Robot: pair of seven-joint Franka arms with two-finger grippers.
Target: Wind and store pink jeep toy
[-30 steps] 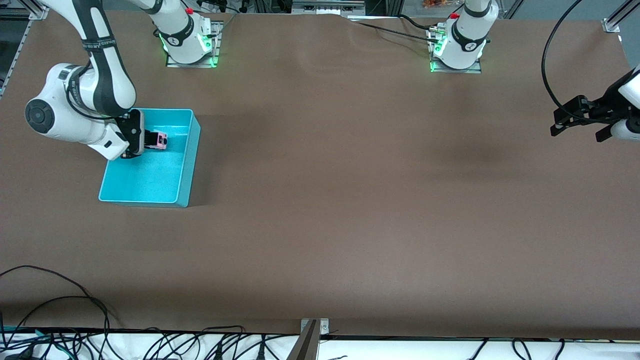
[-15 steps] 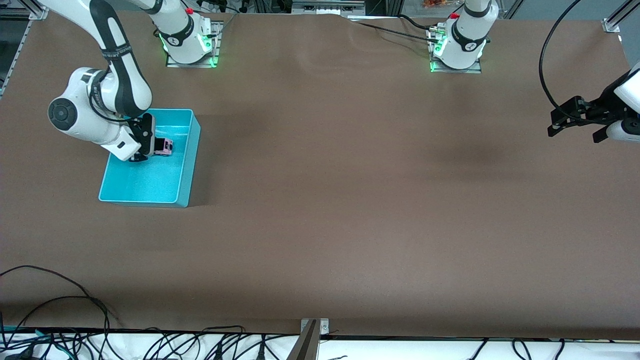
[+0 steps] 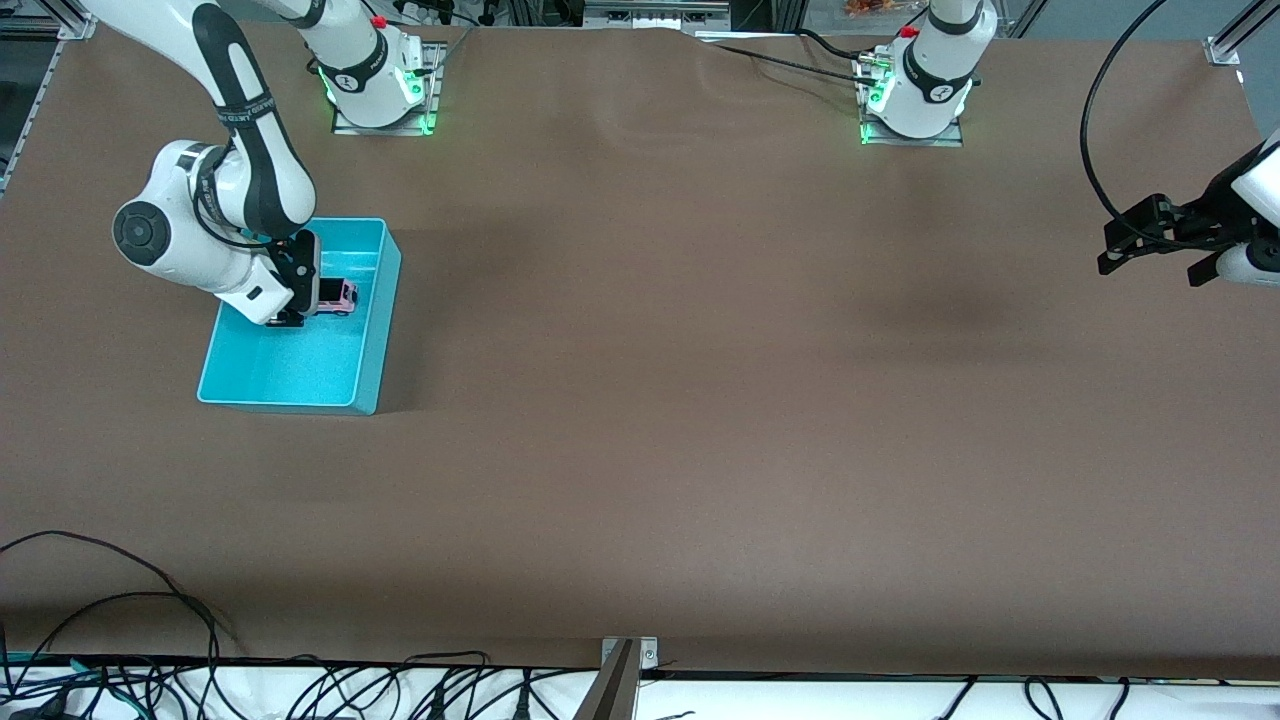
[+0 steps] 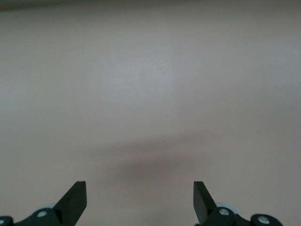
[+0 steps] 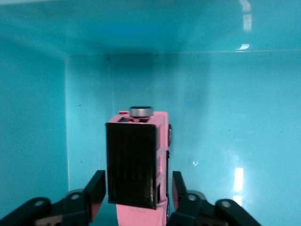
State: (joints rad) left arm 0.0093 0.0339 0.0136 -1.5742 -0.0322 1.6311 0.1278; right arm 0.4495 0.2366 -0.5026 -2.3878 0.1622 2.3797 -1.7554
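The pink jeep toy (image 3: 340,297) has a light pink body and a black ribbed roof. It is inside the turquoise bin (image 3: 372,330), close to the bin's floor. My right gripper (image 3: 322,298) reaches into the bin and is opening around the jeep. In the right wrist view the jeep (image 5: 136,165) sits between the two fingertips (image 5: 97,181), with its roof toward the camera and the bin wall (image 5: 211,94) ahead. My left gripper (image 3: 1115,245) is open and empty, and it waits above the table at the left arm's end. The left wrist view shows only its fingertips (image 4: 75,195) over bare table.
The turquoise bin stands on the brown table near the right arm's base (image 3: 378,85). The left arm's base (image 3: 915,95) is at the table's other end. Loose cables (image 3: 150,680) lie along the table edge nearest the front camera.
My right gripper has carried the jeep lower into the bin and a little toward the left arm's end. The jeep now looks level. The left arm has barely moved.
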